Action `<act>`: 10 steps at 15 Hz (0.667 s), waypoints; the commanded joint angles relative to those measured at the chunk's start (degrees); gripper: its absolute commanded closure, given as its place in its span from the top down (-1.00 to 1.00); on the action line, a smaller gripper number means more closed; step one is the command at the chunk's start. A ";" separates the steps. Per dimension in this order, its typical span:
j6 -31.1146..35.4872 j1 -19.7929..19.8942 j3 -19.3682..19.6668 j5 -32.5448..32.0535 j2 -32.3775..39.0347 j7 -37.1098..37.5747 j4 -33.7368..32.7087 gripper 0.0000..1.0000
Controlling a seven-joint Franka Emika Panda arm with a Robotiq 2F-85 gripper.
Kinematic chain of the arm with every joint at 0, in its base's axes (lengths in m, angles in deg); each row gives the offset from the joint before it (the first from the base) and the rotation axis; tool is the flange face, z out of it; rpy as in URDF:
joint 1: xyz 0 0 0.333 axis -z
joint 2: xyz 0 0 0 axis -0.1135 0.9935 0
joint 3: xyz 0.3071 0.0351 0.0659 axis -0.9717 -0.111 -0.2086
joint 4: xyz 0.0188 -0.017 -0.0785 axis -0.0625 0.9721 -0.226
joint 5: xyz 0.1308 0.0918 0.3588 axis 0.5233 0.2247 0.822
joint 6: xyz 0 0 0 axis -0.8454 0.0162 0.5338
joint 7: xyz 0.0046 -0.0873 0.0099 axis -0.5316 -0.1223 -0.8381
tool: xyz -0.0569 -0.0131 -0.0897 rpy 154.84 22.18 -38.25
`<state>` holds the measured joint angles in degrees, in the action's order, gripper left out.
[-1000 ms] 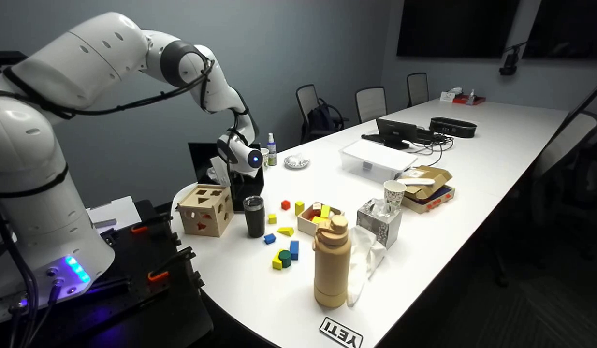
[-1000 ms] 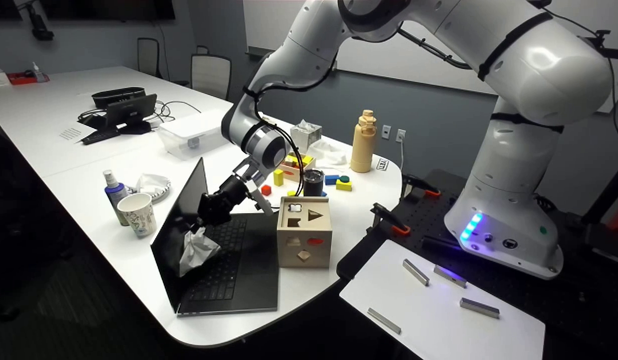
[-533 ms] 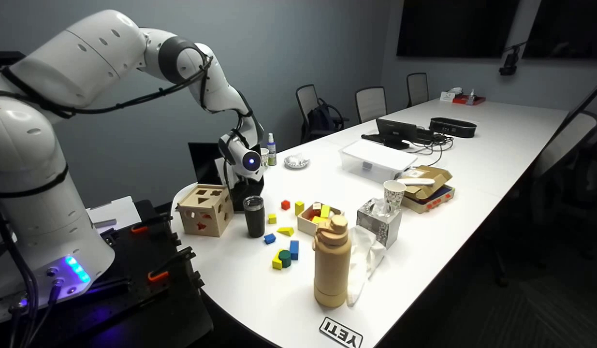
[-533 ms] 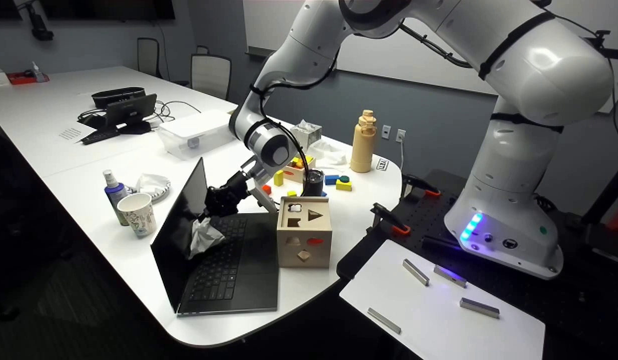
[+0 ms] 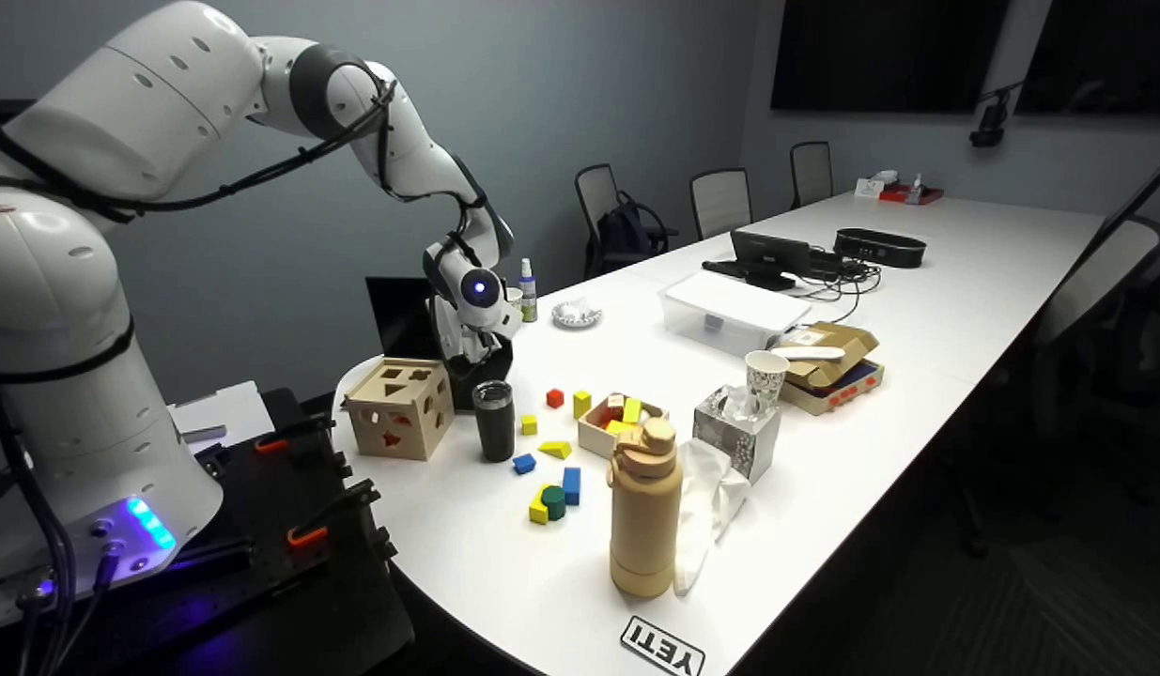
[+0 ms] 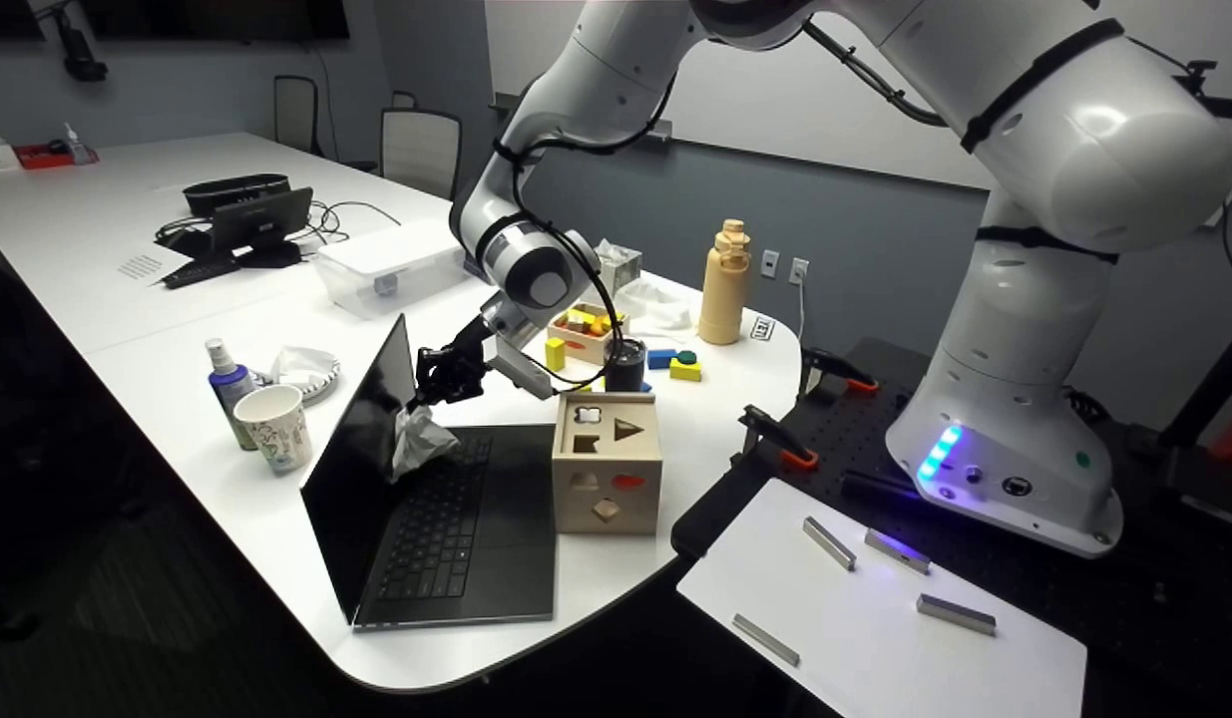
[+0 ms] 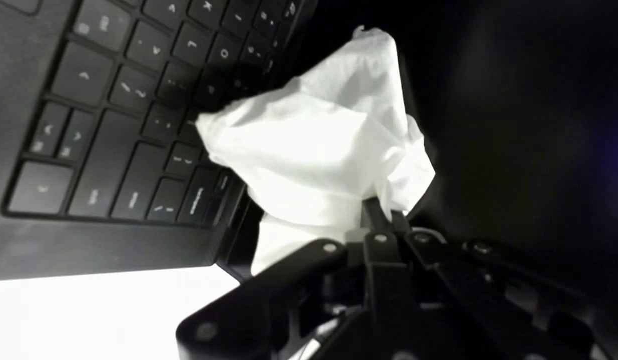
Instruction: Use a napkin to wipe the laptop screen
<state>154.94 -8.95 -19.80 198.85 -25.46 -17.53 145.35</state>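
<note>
The napkin, a white crumpled piece of soft paper, shows in the wrist view [image 7: 314, 150] and in an exterior view [image 6: 419, 446]. My gripper [image 7: 388, 214] is shut on it, and most of the paper spreads out past the fingertips. In an exterior view the black gripper [image 6: 413, 406] is at the far part of the open laptop's dark, blank screen [image 6: 344, 504]. The napkin hangs at the screen's face above the keyboard [image 6: 438, 534]; whether it touches the screen I cannot tell. The screen also shows in an exterior view [image 5: 396, 314], partly hidden by the arm.
A wooden cube [image 6: 608, 469] stands against the laptop's front, with a black tumbler [image 5: 494, 422] beside it. A paper cup [image 6: 274, 429] and a spray bottle [image 6: 230, 391] stand behind the screen. Toy blocks, a small block box [image 5: 595, 437] and a tan bottle [image 5: 645, 516] are further along.
My gripper has moved with the napkin along the screen toward its far side edge. The laptop and the cube have not moved.
</note>
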 commanded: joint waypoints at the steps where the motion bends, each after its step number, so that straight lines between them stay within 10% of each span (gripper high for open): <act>1: 4.22 -2.75 2.22 4.13 -4.63 -1.72 3.46 -0.99; 10: 4.18 -2.20 1.82 17.54 -13.13 -18.06 9.88 -0.99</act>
<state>159.51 -10.59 -18.36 211.33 -32.58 -29.88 149.77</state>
